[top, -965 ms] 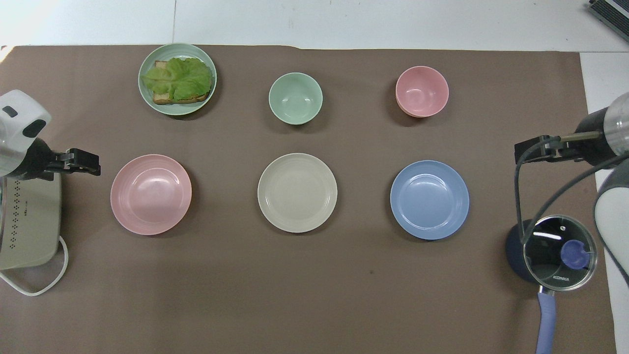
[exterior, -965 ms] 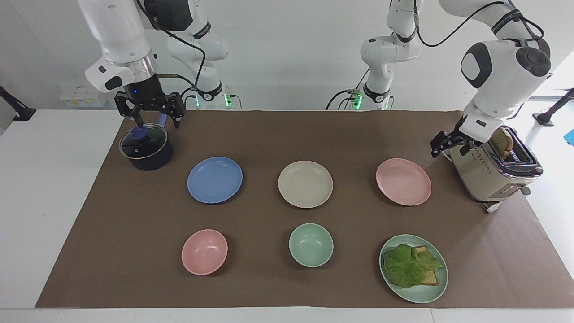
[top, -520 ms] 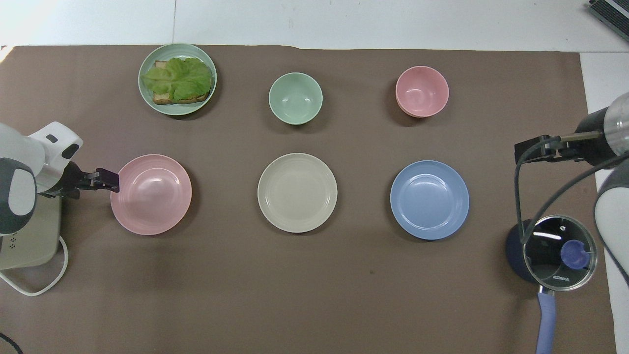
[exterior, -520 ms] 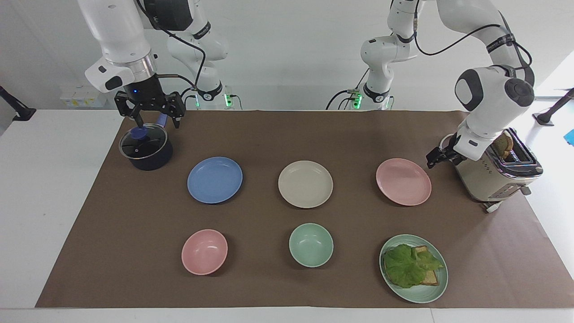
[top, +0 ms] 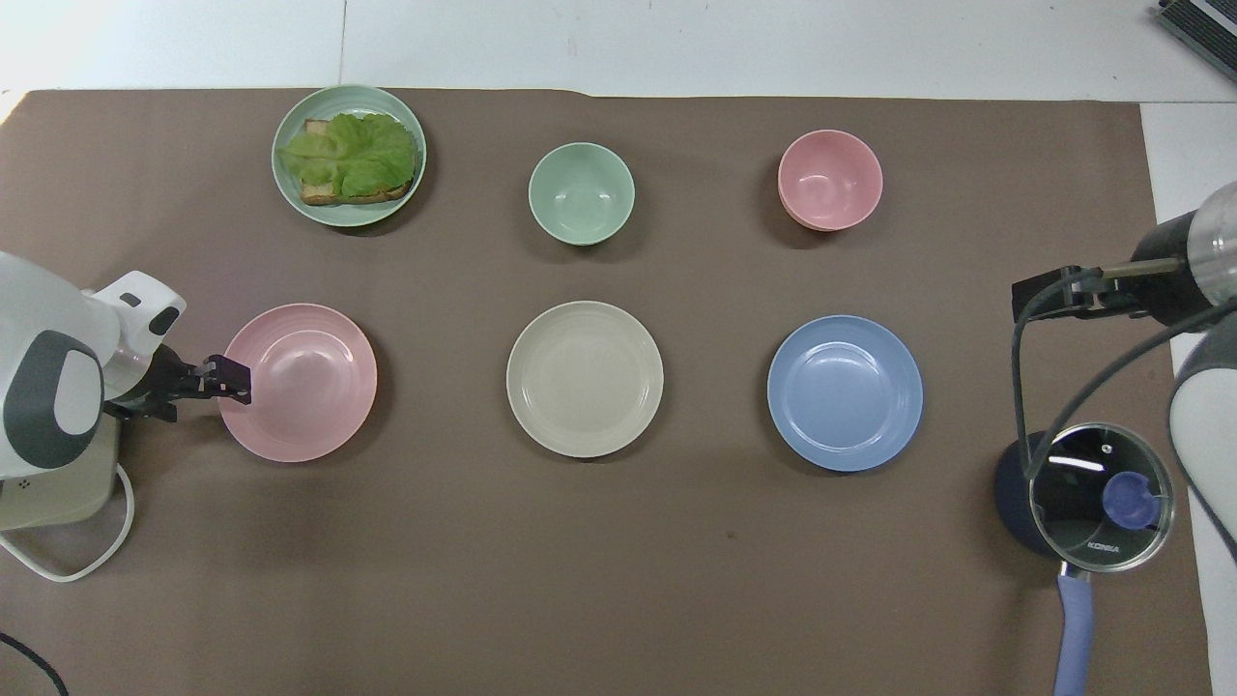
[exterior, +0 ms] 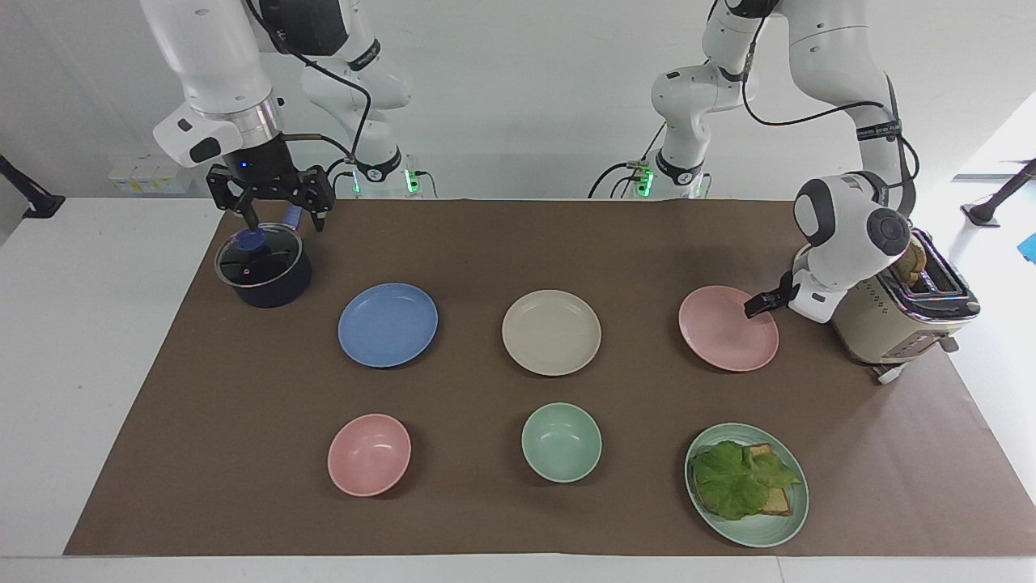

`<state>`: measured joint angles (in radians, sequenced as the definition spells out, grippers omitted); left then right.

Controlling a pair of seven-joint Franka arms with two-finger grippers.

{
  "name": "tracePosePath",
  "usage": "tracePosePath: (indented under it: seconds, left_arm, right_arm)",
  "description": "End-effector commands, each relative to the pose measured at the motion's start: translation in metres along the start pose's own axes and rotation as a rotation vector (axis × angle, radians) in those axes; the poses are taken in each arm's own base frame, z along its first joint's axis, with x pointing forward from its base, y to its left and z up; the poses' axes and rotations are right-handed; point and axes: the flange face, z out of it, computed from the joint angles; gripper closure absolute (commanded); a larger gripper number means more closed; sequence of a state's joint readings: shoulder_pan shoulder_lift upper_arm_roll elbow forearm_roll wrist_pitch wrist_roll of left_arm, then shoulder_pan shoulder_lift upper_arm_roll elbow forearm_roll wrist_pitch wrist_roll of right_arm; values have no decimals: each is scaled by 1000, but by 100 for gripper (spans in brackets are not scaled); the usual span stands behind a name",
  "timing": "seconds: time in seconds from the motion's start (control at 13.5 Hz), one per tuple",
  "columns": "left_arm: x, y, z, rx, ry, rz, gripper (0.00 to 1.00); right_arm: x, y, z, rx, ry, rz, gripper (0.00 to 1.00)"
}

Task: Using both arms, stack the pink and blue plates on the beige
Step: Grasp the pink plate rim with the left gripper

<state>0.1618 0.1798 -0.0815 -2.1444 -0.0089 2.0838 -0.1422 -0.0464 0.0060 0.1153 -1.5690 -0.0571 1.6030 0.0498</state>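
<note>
At middle right of the facing view, the left end effector (exterior: 757, 306) has swung from the toaster (exterior: 898, 312) to the pink plate (exterior: 724, 332) rim; whether it grips, I cannot tell. Beige plate (exterior: 551, 333) sits centre, blue plate (exterior: 388, 325) untouched; right end effector (exterior: 283, 217) waits open over the mat.

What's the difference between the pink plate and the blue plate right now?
The pink plate is pastel pink; the blue plate is medium blue. The pink plate lies toward the left arm's end of the table, the blue plate toward the right arm's end. The left claw is at the pink plate's rim, while the right claw is not at the blue plate but high over the mat. Both are round, shallow, equal in size and empty.
</note>
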Motion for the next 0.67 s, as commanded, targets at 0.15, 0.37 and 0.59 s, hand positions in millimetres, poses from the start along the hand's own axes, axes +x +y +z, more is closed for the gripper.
tracePosePath:
  seconds: [0.15, 0.37, 0.59]
  left_arm:
    - [-10, 3, -6, 2, 0, -4, 100]
    - [-6, 13, -21, 4, -22, 10, 100]
    - [-7, 30, -57, -28, -59, 14, 100]
  right_arm:
    - [-5, 2, -4, 15, -3, 11, 0]
    - [-5, 3, -4, 14, -3, 11, 0]
    - [-5, 2, -4, 15, -3, 11, 0]
